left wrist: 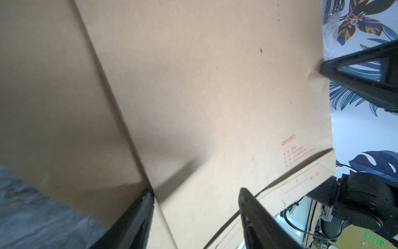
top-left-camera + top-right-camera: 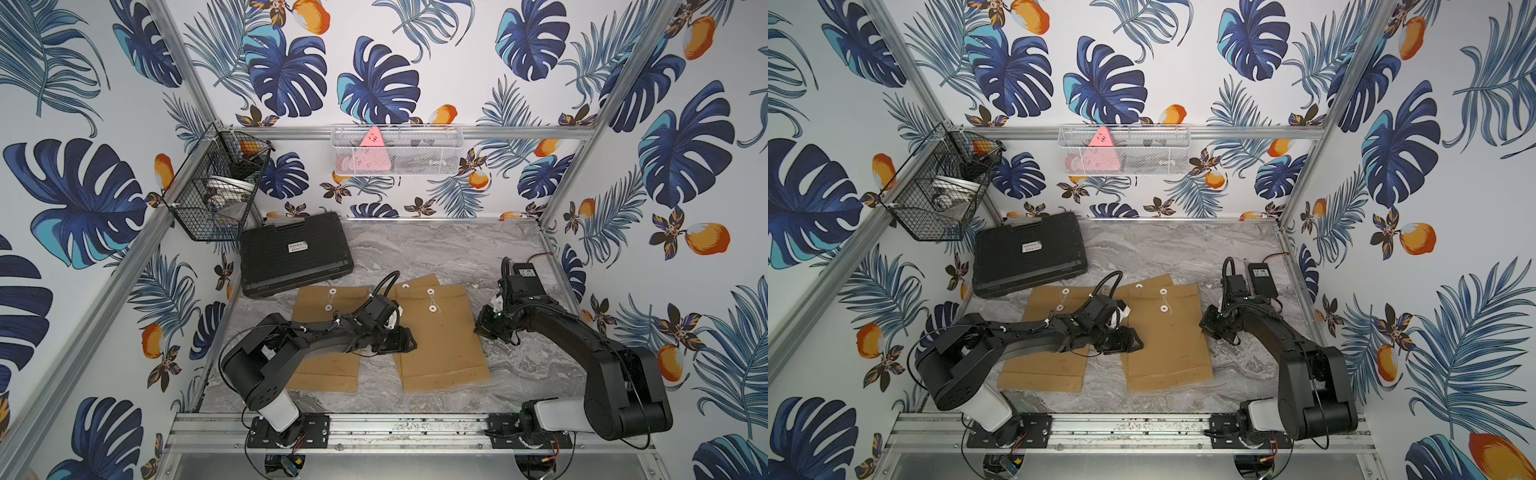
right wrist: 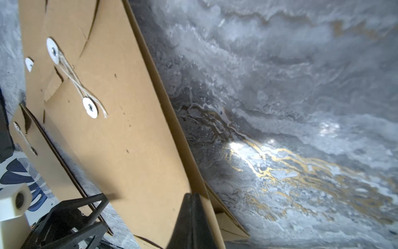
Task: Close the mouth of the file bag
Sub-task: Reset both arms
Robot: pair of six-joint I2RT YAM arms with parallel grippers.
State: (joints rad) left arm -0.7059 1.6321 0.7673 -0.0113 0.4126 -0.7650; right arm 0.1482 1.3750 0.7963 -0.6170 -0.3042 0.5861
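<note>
Three brown file bags lie on the marble table in both top views. The right file bag has two white discs with a string running between them. My right gripper is shut on this bag's right edge, which is lifted and dented where the fingertip pinches it. At the bag's left edge, my left gripper is open, its fingers astride the folded edge. The left file bag lies partly under my left arm.
A black case lies at the back left of the table. Above it a black wire basket hangs on the frame, and a white mesh basket hangs on the back rail. A black power adapter sits near the right wall.
</note>
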